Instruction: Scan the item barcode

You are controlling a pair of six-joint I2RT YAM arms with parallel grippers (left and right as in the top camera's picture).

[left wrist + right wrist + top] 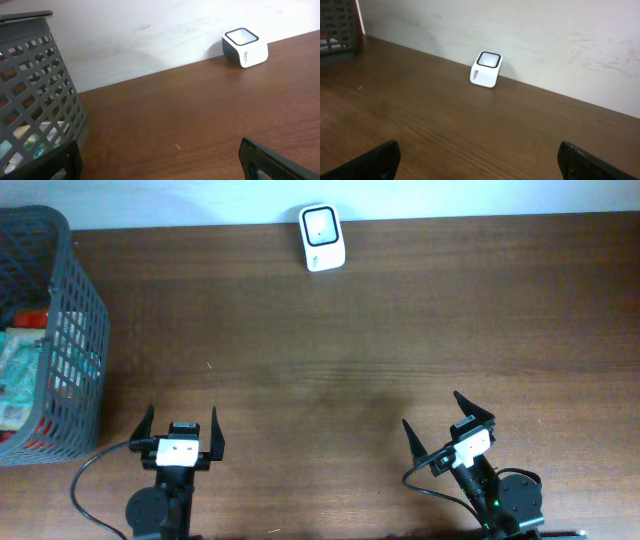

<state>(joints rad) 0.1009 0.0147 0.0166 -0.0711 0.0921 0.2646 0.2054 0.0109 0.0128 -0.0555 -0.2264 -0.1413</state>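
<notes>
**Both jaws wide apart, nothing held, items in basket**

Left gripper (181,429) and right gripper (448,426): jaws spread fully, empty, both low over bare table (360,350) at the near edge.

Risks (judgement):
- Items sit packed inside the basket (75,330); mesh walls are tall, so a reach from the side could catch a finger on the rim or shove the basket.
- Packets (18,370) look flat and crowded, so the jaws could pinch 2 at once or slip off a glossy wrapper.
- Barcode side can't be told from here; item may reach the scanner (322,237) facing wrong, no read.
- Scanner is small and light-looking, a bump would knock it askew against the wall.

Where things lie:
- Basket: left of the left jaws and a bit ahead, near; well apart from the right jaws.
- Scanner: far ahead of both, at the table's back edge, between the 2 arms, window up. In the left wrist view it's ahead-right (244,47); in the right wrist view ahead, slightly left (486,69).
</notes>
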